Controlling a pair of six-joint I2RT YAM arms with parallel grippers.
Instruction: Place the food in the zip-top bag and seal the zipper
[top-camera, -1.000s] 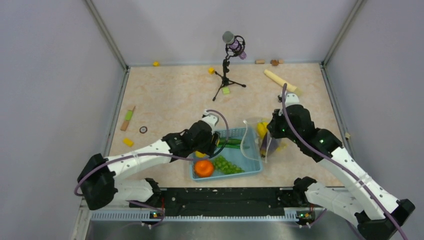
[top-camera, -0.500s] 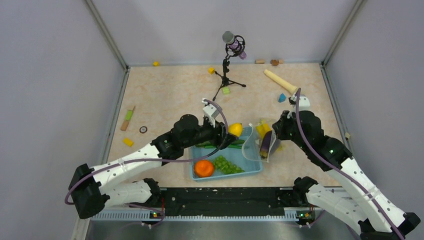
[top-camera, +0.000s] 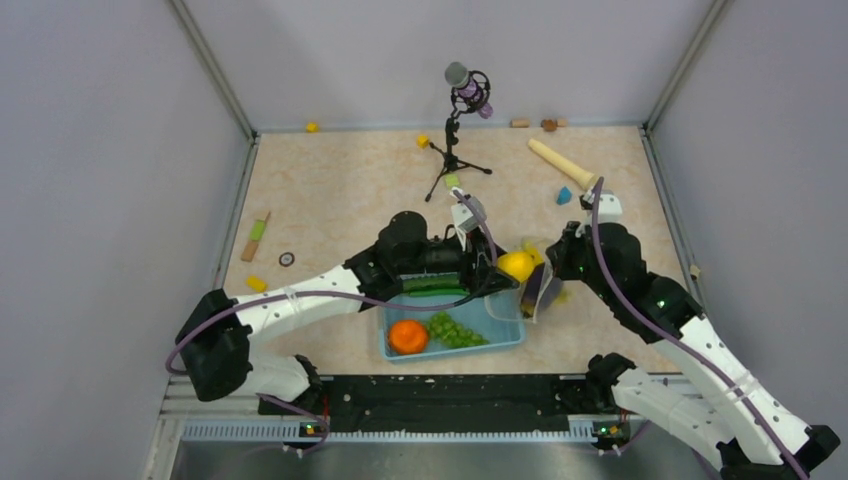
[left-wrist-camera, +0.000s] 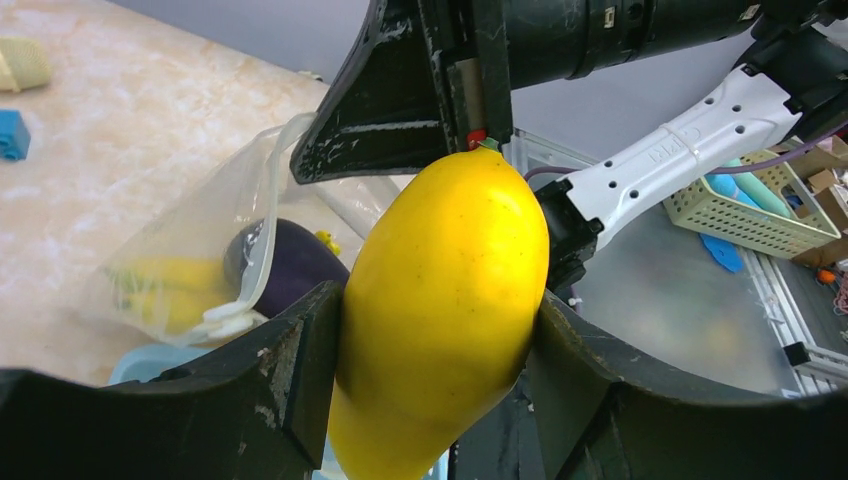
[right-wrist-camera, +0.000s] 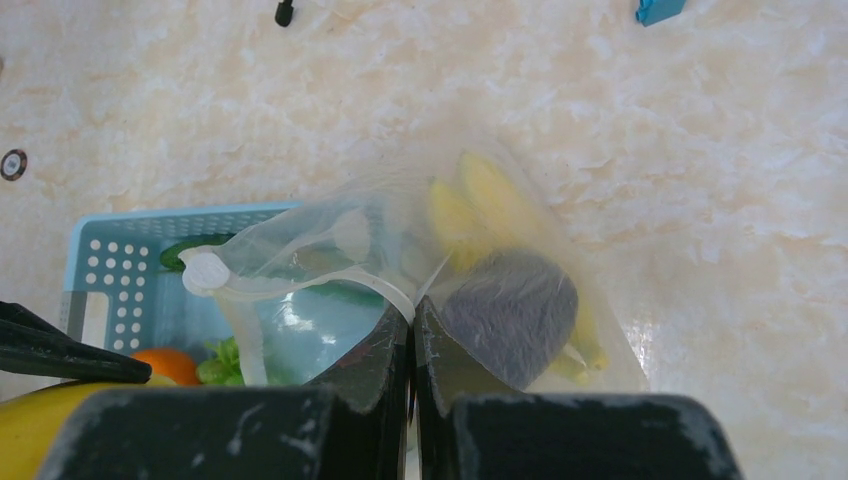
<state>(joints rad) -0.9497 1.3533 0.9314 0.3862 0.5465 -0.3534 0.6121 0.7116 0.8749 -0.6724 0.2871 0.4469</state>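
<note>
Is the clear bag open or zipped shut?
Open. The bag gapes, its whitish strip curving apart; the right claw pinches its edge.

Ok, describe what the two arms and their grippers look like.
Both arms match: white link shells, black joint housings, black bases. A purple cable loops along the left arm and the right arm. The left gripper and right gripper have black, blocky fingers, scuffed with pale marks.

A microphone (top-camera: 468, 92) on its tripod (top-camera: 449, 159) is standing at the back of the worktop (top-camera: 340, 200). A beige wooden cylinder (top-camera: 562, 163) is lying near a blue block (top-camera: 564, 195); a light blue basket (right-wrist-camera: 100, 270) is sitting in front.
</note>
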